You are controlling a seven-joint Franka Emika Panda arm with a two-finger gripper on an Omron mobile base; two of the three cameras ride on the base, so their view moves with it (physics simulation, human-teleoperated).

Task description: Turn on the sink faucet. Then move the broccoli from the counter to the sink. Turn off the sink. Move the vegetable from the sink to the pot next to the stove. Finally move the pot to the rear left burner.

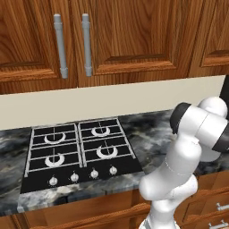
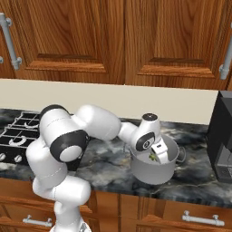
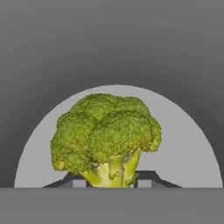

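Green broccoli floret with pale stalk (image 3: 106, 139) clenched by gripper (image 3: 109, 180) inside plain grey metal pot (image 2: 156, 171) — vegetable-to-pot step; next: release, withdraw, then grab pot for black cooktop stove (image 1: 76, 152).

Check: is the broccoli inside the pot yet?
Inside: the broccoli, held by the shut end effector, hangs within the pot walls.

The left base view looks forward and down from behind the white arm (image 1: 179, 179), over the flat black cooktop (image 1: 76, 154) on the marbled stone bench (image 1: 152, 129). The right base view faces the same bench (image 2: 104, 165) from the other side, nearer the plain grey metal pot (image 2: 156, 170); both share cooktop (image 2: 13, 133) and arm. The hand view looks along the tool (image 3: 112, 181), close into the pot (image 3: 192, 148).
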